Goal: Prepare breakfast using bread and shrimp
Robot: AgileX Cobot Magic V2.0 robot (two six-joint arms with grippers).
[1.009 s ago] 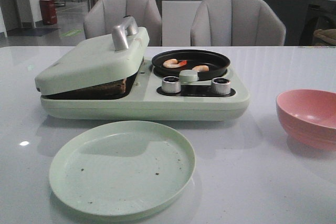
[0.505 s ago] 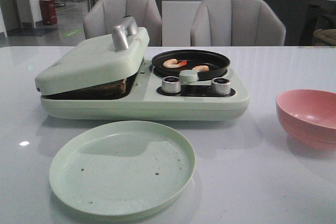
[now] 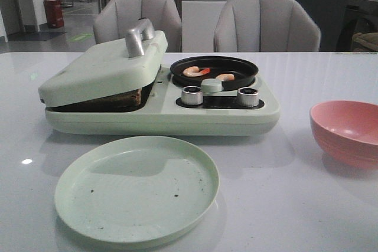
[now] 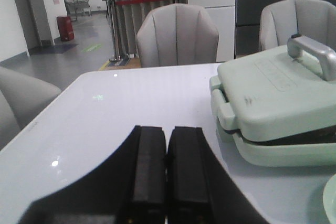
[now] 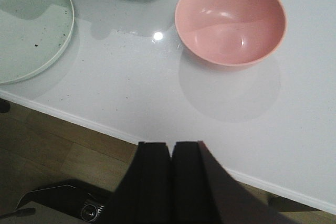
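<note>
Currently, both shrimp point(image 3: 204, 73) lie in the black pan point(image 3: 248, 75) at 12 o'clock on the worktop point(image 3: 283, 175), well apart from the closed left pincer point(image 4: 167, 169) and closed right pincer point(image 5: 171, 174).

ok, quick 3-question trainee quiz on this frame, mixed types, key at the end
1. True or false: both shrimp lie in the black pan.
2. Where is the bread?
A. on the green plate
B. under the tilted lid
C. in the pink bowl
3. Fill in: the left claw and right claw are both ____.

Key: 1 true; 2 B; 3 shut
</note>
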